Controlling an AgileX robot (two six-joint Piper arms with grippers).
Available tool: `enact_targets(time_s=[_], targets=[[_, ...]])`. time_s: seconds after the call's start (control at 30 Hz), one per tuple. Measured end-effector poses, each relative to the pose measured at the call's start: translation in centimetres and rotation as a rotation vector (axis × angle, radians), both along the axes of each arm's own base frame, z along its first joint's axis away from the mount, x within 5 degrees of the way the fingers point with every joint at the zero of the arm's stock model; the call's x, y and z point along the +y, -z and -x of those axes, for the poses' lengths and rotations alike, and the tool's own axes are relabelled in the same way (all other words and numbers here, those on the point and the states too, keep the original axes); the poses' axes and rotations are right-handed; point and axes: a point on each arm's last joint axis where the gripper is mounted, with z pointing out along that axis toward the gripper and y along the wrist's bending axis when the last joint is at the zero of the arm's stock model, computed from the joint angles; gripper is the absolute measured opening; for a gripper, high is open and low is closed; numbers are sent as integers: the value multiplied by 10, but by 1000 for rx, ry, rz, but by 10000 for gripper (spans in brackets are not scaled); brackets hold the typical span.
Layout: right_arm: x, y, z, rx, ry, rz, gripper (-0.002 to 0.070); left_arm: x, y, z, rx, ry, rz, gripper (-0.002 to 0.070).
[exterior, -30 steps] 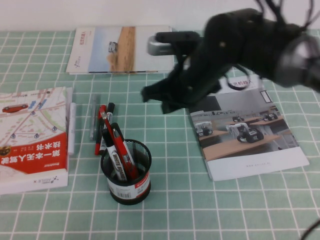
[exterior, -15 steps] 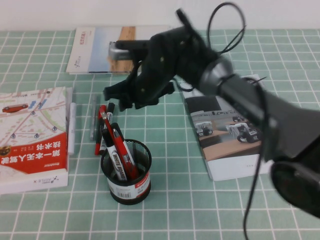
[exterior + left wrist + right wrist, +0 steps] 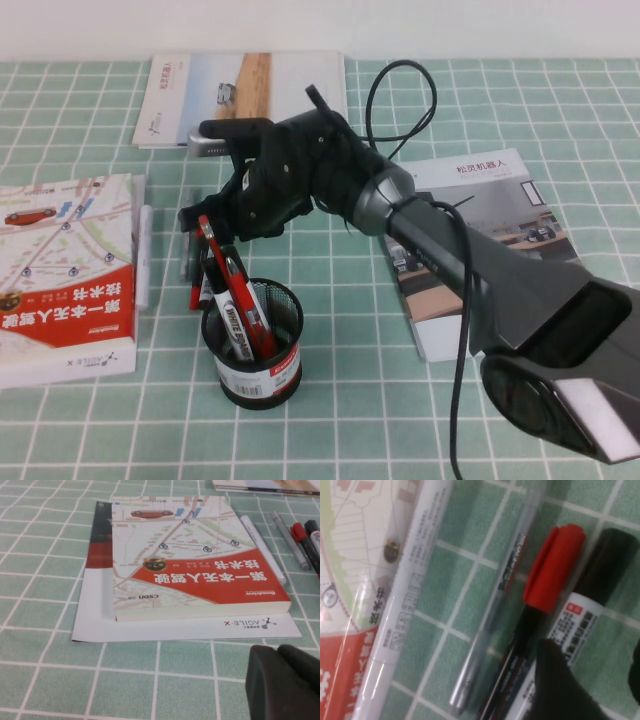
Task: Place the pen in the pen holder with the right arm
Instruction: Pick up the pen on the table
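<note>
The pen [image 3: 590, 597], a black marker with a black cap and white label, lies on the green mat beside a red-capped pen [image 3: 554, 565] and a thin clear-grey pen [image 3: 506, 607]. My right gripper [image 3: 595, 670] is open and low over these pens. One dark finger [image 3: 560, 690] overlaps the black pen's barrel and the other shows at the picture's edge. In the high view the right gripper [image 3: 205, 222] hides most of the pen, just behind the pen holder [image 3: 258, 372]. The holder has a red pen and a black marker in it. My left gripper [image 3: 277, 652] is shut and empty, low over the mat.
A red map book [image 3: 65, 275] lies at the left with a white pen [image 3: 145, 255] along its edge. A brochure [image 3: 245, 98] lies at the back. A magazine [image 3: 490, 255] lies at the right, under my right arm.
My right arm has swung left and down from the back middle of the table to the loose pens behind the holder. The pens and the holder have not moved.
</note>
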Motion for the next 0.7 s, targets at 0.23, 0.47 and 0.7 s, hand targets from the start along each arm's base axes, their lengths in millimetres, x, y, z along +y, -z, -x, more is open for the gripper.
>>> enact_targets(time_s=[0.23,0.47,0.7], targets=[[8,9,4,-26,-33,17,291,0,0,0,0,0,0,-4],[10,12,6,-69,-52,73,291,0,0,0,0,0,0,-4],[6,12,8,-68,-62,156,277,0,0,0,0,0,0,-4]])
